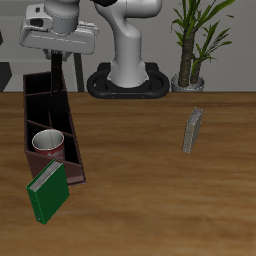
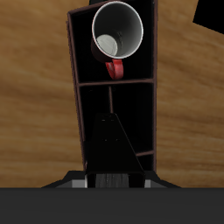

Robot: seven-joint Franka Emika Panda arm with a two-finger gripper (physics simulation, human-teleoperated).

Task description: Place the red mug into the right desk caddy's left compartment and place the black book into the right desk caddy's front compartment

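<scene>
Red mug [image 1: 46, 144] already sits in the right desk caddy [image 1: 75, 165], while the gripper [image 1: 55, 56], apparently clamping the black book [image 2: 111, 149], hovers over another compartment.

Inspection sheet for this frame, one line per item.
surface: wooden table, bare apart from the items below.
job's things: red mug upright inside right desk caddy; black book is a dark shape under the gripper, over a caddy section.
clutter: green book standing at the caddy's front end; grey book standing apart.
grippers: gripper above the caddy's back part; jaws unclear.
cables: nothing seen.
surroundings: potted plant behind the table.
</scene>
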